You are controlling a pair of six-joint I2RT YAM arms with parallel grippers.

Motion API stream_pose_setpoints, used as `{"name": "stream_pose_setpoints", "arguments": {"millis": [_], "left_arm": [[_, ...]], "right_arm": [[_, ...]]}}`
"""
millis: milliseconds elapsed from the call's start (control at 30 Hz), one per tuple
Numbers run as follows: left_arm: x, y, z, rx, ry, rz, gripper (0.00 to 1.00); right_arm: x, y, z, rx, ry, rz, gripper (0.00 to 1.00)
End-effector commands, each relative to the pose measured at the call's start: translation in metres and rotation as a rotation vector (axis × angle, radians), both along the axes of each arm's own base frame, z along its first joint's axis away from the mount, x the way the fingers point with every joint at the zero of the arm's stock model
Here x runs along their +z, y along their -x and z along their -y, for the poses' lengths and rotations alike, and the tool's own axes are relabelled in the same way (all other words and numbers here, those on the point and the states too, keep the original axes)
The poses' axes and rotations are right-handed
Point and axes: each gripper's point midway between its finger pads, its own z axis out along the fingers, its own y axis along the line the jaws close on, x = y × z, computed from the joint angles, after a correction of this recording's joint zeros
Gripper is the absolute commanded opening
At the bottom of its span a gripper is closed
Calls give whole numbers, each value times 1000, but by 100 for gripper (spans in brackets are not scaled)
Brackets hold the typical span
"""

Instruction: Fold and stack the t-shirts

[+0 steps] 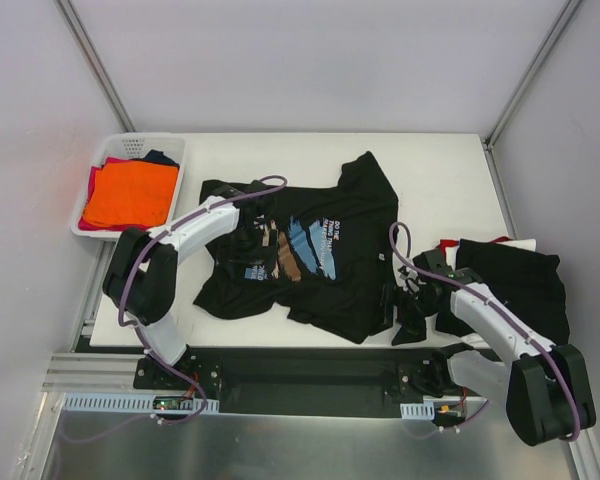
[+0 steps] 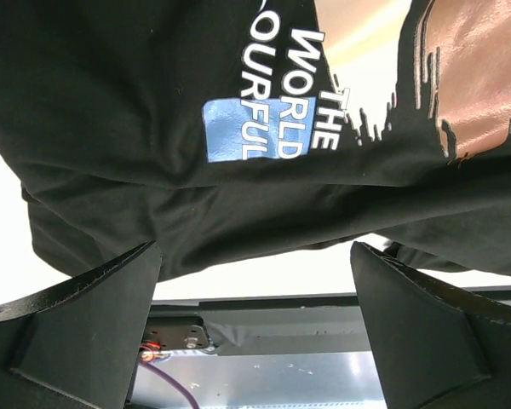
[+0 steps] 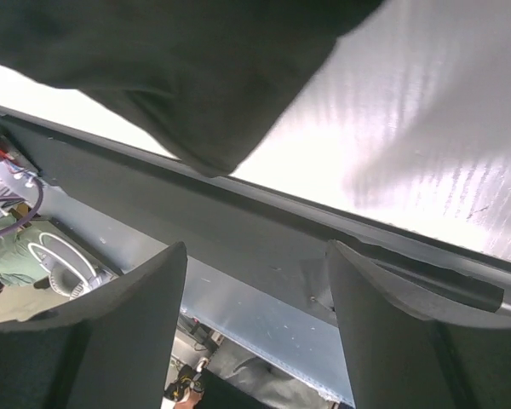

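Note:
A black t-shirt (image 1: pixel 325 255) with a blue, tan and brown print and white text lies spread, creased, in the middle of the table. My left gripper (image 1: pixel 248 238) hovers over its left part, near the print. In the left wrist view that gripper (image 2: pixel 255 294) is open, with the printed t-shirt (image 2: pixel 153 111) beyond the fingertips and nothing between them. My right gripper (image 1: pixel 408 315) is at the shirt's near right corner, by the table's front edge. In the right wrist view it (image 3: pixel 255 298) stands open and empty, just clear of a black cloth corner (image 3: pixel 196 77).
A white lattice basket (image 1: pixel 176 150) at the back left holds orange, red and navy shirts (image 1: pixel 130 195). A folded pile with a black shirt on top (image 1: pixel 515 285) lies at the right edge. The table's front edge and the metal rail (image 1: pixel 310 370) run just below both grippers.

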Motion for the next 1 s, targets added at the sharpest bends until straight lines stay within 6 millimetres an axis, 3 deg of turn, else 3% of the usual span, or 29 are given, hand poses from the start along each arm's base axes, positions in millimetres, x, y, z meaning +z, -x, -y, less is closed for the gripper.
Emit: {"name": "stream_pose_setpoints", "arguments": {"millis": [0, 100, 167, 200, 267, 333, 367, 500, 633, 733, 967], "left_arm": [[5, -5, 4, -48, 6, 6, 94], [6, -9, 2, -62, -9, 15, 95], [6, -15, 0, -73, -31, 27, 94], [7, -17, 0, -78, -36, 32, 94], [14, -31, 1, -85, -45, 68, 93], [22, -42, 7, -92, -34, 98, 86], [21, -45, 8, -94, -35, 94, 84], [23, -47, 11, -86, -28, 83, 84], [17, -34, 5, -69, -35, 57, 84], [12, -28, 4, -65, -35, 47, 84], [25, -40, 19, -91, 31, 84, 85]], "right_arm": [[-9, -6, 0, -21, 13, 17, 70], [-14, -16, -3, -28, 14, 27, 70], [-14, -24, -4, -23, 16, 43, 64], [-9, -34, -6, -22, 18, 58, 60], [0, -46, -10, -20, 15, 83, 42], [14, -62, -15, -22, 7, 108, 28], [18, -66, -17, -23, 2, 110, 27], [15, -60, -18, -10, 9, 85, 31], [4, -36, -9, -7, 27, 50, 38], [2, -29, -8, -13, 24, 52, 39], [2, -48, -17, 23, 71, 58, 38]]}}
